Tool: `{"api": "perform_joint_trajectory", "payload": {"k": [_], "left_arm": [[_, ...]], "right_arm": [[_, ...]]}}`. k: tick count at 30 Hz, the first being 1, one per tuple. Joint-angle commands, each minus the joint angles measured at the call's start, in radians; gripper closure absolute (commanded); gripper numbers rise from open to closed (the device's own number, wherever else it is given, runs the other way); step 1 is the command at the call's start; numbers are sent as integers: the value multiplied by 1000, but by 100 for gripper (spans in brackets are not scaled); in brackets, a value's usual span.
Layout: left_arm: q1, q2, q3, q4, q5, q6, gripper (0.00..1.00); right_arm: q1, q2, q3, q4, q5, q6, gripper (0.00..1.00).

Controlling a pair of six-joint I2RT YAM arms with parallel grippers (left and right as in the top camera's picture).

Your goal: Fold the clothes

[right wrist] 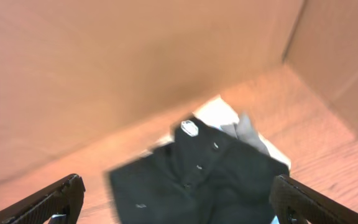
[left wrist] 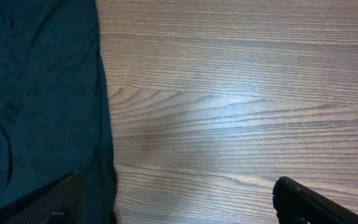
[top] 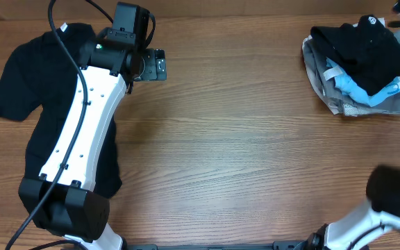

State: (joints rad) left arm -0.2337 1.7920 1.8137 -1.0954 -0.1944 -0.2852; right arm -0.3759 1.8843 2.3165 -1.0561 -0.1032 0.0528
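A plain black shirt [top: 26, 76] with a white neck tag [top: 63, 28] lies spread on the left of the table, partly under my left arm. My left gripper [top: 153, 67] is open and empty just right of the shirt's upper edge. In the left wrist view its jaws [left wrist: 179, 208] straddle bare wood, with the shirt's edge [left wrist: 42, 93] by the left finger. A second black shirt [top: 363, 48] with a small white logo [top: 369, 21] tops a pile at the far right. My right gripper [right wrist: 179, 208] is open and empty, above that black shirt [right wrist: 197, 180].
The pile [top: 353, 94] under the logo shirt holds grey and light blue garments. The wooden table [top: 242, 139] lies between the two shirts. My right arm [top: 394, 194] is blurred at the bottom right. Brown cardboard-like walls [right wrist: 104, 62] show behind the pile.
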Motion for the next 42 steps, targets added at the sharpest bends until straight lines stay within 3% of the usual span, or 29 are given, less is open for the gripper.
{"api": "perform_joint_trajectory", "payload": {"k": [1, 10, 20, 24, 27, 32, 42], "left_arm": [[5, 13, 6, 0, 4, 1, 0], [5, 13, 6, 0, 4, 1, 0], [5, 13, 6, 0, 4, 1, 0], [5, 13, 6, 0, 4, 1, 0], [5, 13, 6, 0, 4, 1, 0], [5, 13, 6, 0, 4, 1, 0], [5, 13, 6, 0, 4, 1, 0]], "right_arm": [[43, -109, 21, -69, -100, 8, 0], [222, -332, 21, -461, -559, 8, 0], [252, -323, 19, -490, -552, 7, 0], [283, -355, 13, -489, -441, 7, 0], [372, -427, -62, -386, -293, 7, 0], [433, -650, -401, -65, -192, 7, 0], [433, -1359, -1611, 775, -160, 8, 0]]}}
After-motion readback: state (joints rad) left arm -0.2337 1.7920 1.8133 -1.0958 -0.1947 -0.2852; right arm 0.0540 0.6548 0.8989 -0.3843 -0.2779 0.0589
